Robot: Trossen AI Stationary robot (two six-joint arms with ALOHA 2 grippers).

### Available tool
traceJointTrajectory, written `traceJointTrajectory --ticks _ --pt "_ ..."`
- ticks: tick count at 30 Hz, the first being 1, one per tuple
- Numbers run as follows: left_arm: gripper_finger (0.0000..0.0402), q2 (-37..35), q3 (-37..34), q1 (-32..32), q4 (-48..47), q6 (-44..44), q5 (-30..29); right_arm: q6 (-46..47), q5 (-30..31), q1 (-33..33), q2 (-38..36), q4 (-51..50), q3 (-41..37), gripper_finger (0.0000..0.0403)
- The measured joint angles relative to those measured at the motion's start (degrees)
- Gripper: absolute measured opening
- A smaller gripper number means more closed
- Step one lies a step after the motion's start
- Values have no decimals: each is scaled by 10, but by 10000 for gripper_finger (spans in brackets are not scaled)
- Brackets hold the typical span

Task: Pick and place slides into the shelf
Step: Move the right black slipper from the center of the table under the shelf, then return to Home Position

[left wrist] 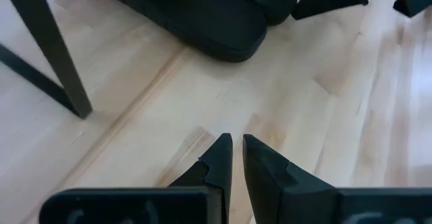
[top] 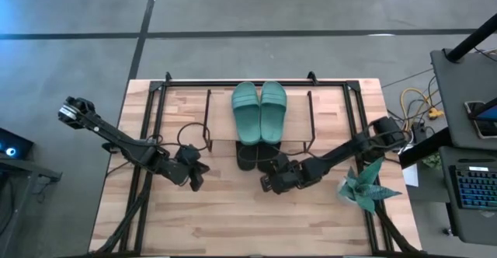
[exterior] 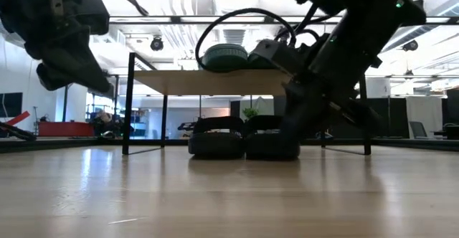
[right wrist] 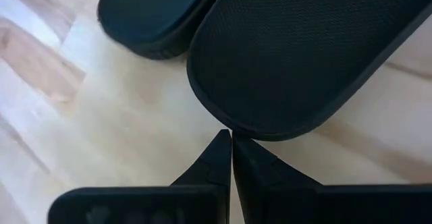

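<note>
Wooden table (top: 233,219) carries the shelf (top: 299,130), standing at mid-table toward the far edge. Two teal slides (top: 259,110) lie side by side on its top board; two black slides (exterior: 244,139) sit together beneath it. Right gripper (right wrist: 231,146), fingers closed and empty, rests with its tips just at the heel of one black slide. Left gripper (left wrist: 236,153), nearly closed and holding nothing, hangs over bare table left of the shelf. Green plant (top: 363,184) stands near the right edge.
</note>
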Motion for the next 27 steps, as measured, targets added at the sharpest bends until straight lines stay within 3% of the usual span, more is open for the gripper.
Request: traceJointTrajectory --ticks 12,17,23,27 --pt "22 -17 -16 0 1 0 17 -1 0 -27 -4 0 1 9" --pt "22 -31 -17 0 4 0 20 34 1 16 -17 -1 16 9" --pt "22 -60 -4 7 28 59 21 50 108 89 -42 0 49 9" --pt "22 -100 16 33 52 120 18 -11 79 97 -75 -8 63 9"
